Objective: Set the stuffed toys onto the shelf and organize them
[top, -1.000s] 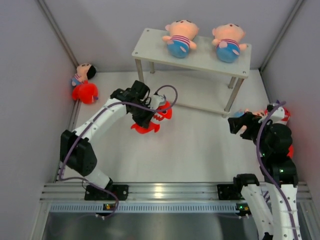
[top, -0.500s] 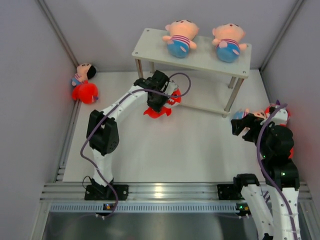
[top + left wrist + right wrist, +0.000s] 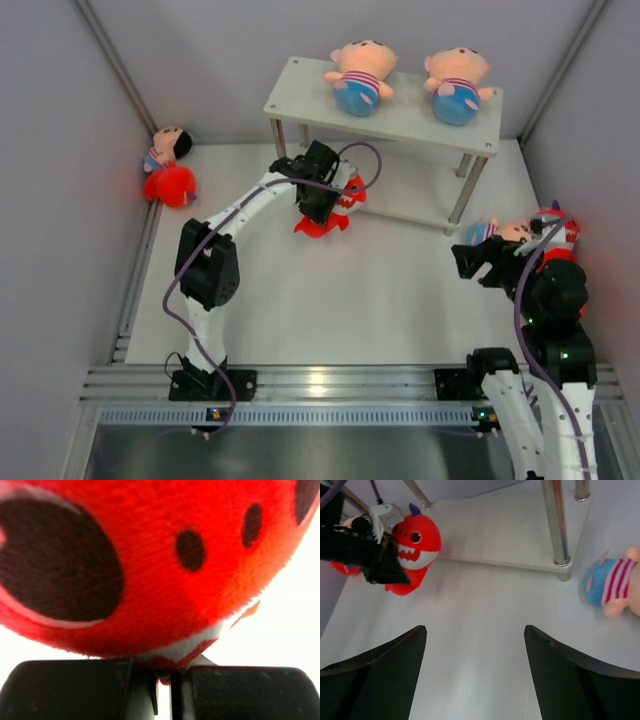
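By the shelf's front edge my left hand [image 3: 325, 205] clenches the shark [image 3: 322, 226]; next, onto the shelf's [image 3: 410, 115] lower board; right hand [image 3: 474, 628] released.

Robotics laboratory test cell. Plain pale grey panel walls [image 3: 60, 250] enclose a white tabletop [image 3: 400, 310] on the left, right and far sides. Silver metal frame struts [image 3: 110, 58] run up the far corners. A slotted aluminium rail [image 3: 340, 383] along the near edge carries two white-and-black robot arms [image 3: 250, 205], their purple cables [image 3: 516, 300] exposed.
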Robot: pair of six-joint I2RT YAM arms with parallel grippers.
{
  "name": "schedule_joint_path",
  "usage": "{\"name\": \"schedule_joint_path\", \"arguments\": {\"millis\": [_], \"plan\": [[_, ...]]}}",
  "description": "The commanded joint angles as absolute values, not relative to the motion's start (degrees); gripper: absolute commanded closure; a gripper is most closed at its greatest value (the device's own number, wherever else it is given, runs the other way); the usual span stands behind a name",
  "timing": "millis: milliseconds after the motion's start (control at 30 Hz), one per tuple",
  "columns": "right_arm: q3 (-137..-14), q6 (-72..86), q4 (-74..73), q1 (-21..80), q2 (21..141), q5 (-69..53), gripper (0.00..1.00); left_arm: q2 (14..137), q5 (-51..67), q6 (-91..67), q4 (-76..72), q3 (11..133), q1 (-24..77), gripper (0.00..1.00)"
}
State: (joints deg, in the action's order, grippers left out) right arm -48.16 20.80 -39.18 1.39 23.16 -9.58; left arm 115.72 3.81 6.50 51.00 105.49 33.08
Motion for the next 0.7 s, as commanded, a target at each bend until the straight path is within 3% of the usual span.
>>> {"name": "schedule_joint_path", "arguments": {"millis": [0, 267, 367, 500, 667], "plan": [[-43.4, 25.0, -31.5, 2.0, 20.8, -24.7, 0.21, 108.0, 12.2, 1.0, 50.0, 101.7, 33.2, 1.00], [-39.6, 33.5, -17.5, 5.1, 26.9, -24.1, 0.23, 101.7, 12.3, -1.9, 48.3, 96.2, 33.2, 1.00], [-40.9, 32.9, -15.2, 15.3, 33.4, -14.4, 0.23, 100.9, 12.8, -2.2, 48.0, 95.7, 33.2, 1.00], [-41.6, 28.9, -4.7, 41.7, 44.4, 2.8, 0.16, 99.8, 12.5, -2.7, 47.5, 94.8, 33.2, 1.00], [-30.0, 39.1, 21.4, 46.8, 51.6, 3.3, 0.17, 98.5, 13.9, -5.5, 46.7, 93.7, 33.3, 1.00]]}}
